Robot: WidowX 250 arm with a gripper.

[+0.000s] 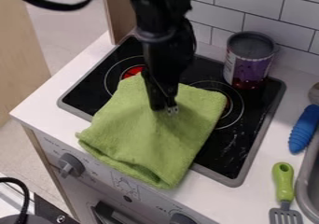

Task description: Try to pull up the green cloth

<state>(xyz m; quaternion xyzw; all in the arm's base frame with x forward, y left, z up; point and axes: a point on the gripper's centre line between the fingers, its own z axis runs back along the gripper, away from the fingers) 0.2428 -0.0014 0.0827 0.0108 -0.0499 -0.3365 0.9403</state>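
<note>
Knobs (72, 164) stick out from the stove's front, with a spatula (283, 185) to the right. Behind them, the green cloth (140, 143) lies rumpled across the black cooktop (249, 143), its near edge drooping over the rim. The gripper (168, 110) points down at the cloth's upper middle, most of the fabric spreading nearer the camera. Whether it has hold of any, I cannot tell. This looks like the grasping step; next comes a firm pinch, then a straight lift. Farther back stands a can (249, 62).
</note>
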